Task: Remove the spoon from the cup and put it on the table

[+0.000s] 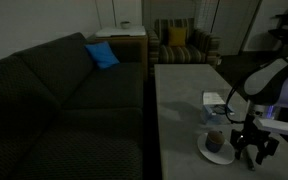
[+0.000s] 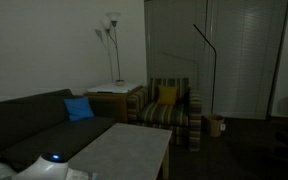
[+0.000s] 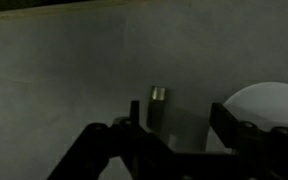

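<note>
In an exterior view the gripper (image 1: 253, 148) hangs low over the grey table (image 1: 179, 100), just beside the white saucer (image 1: 217, 152). The small dark cup (image 1: 216, 136) stands on that saucer. In the wrist view the gripper (image 3: 177, 108) is open, its two fingers wide apart over the table top (image 3: 64, 70). A slim object with a silvery end, apparently the spoon (image 3: 158, 97), lies on the table between the fingers, close to the left one, which does not grip it. The saucer's edge (image 3: 272, 102) shows at the right. The cup is out of the wrist view.
A whitish-blue box (image 1: 214, 99) lies on the table behind the saucer. A dark sofa (image 1: 54, 95) with a blue cushion (image 1: 102, 54) runs along the table's long side. A striped armchair (image 1: 179, 42) and a wooden side table (image 1: 121, 38) stand at the far end.
</note>
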Robot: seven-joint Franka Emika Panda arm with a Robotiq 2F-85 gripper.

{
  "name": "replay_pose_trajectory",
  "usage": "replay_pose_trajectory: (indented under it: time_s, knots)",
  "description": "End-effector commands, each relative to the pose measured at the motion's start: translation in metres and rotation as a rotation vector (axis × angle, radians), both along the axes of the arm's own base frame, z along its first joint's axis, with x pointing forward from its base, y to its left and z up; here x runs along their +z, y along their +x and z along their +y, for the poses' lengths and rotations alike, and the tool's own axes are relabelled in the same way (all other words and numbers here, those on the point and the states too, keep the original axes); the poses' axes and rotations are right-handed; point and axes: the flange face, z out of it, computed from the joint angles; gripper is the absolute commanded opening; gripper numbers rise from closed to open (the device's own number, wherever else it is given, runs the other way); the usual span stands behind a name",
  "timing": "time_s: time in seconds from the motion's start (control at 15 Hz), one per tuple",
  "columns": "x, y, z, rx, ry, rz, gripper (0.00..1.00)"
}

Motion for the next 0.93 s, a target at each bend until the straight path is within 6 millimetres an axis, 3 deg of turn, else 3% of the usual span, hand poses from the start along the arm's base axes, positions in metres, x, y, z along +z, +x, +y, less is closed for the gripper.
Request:
replay_pose_trajectory:
  time_s: [0.0, 0.47, 0.67, 0.87]
  knots:
    - [0.047, 0.004, 0.008, 0.075, 0.044, -0.019, 1.00]
    - [0.143, 0.003, 0.014, 0.148, 0.032, 0.061, 1.00]
    - [0.175, -0.002, 0.012, 0.148, 0.000, 0.091, 1.00]
    - [0.194, -0.006, 0.010, 0.159, -0.016, 0.109, 1.00]
